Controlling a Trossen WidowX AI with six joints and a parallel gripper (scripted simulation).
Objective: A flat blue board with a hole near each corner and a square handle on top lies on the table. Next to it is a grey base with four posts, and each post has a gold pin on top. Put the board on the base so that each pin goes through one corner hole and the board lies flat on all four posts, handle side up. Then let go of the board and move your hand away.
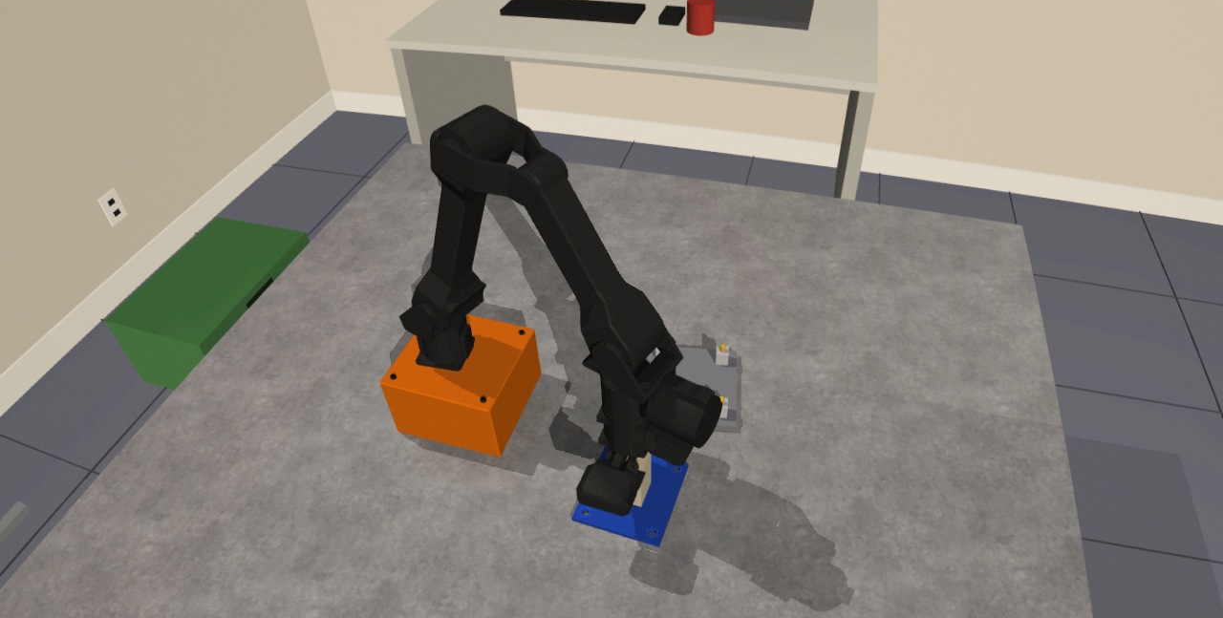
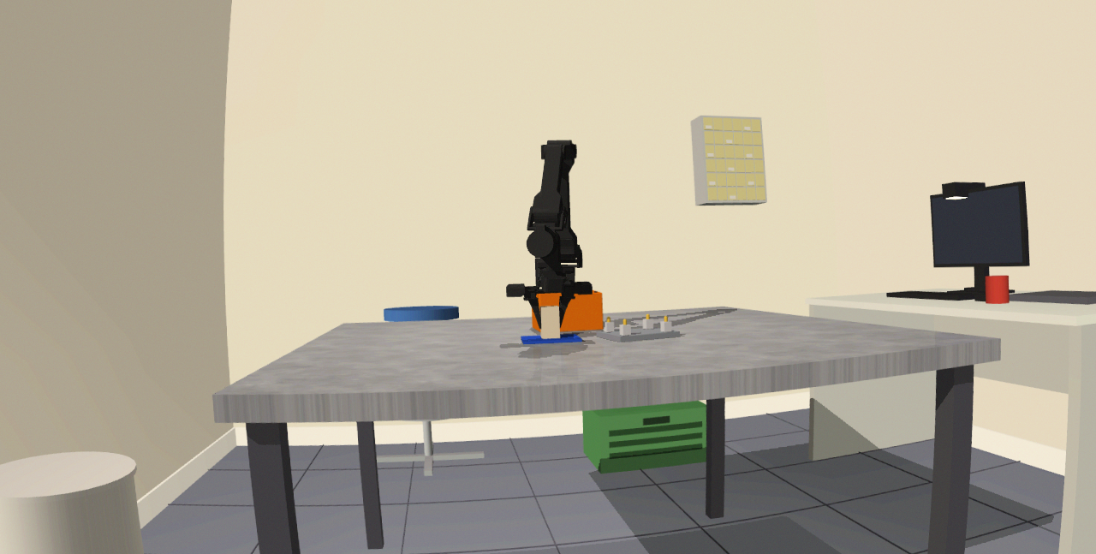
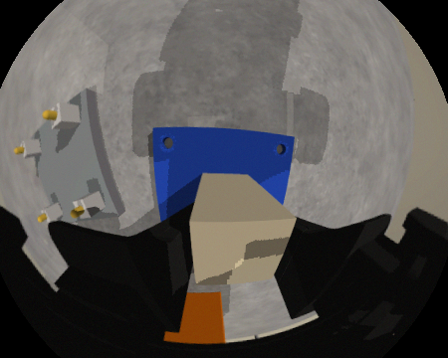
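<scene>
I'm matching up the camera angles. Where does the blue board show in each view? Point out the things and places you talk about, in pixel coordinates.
Top: the blue board (image 1: 669,501) (image 2: 528,339) (image 3: 224,149) is below centre.
Exterior: just below centre, small, on the table.
Wrist: mid-picture, behind the beige handle (image 1: 643,479) (image 2: 550,322) (image 3: 241,249).
Shared landmark: that handle.

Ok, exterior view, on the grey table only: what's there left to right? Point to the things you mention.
Blue board (image 1: 671,490) (image 2: 528,339) (image 3: 224,149) with the hand (image 1: 628,469) (image 2: 550,320) (image 3: 227,207) at its handle (image 1: 643,481) (image 2: 550,323) (image 3: 241,234) → orange box (image 1: 444,417) (image 2: 586,312) (image 3: 201,318) under the arm → grey base (image 1: 709,371) (image 2: 640,336) (image 3: 67,159) with four pinned posts.
</scene>
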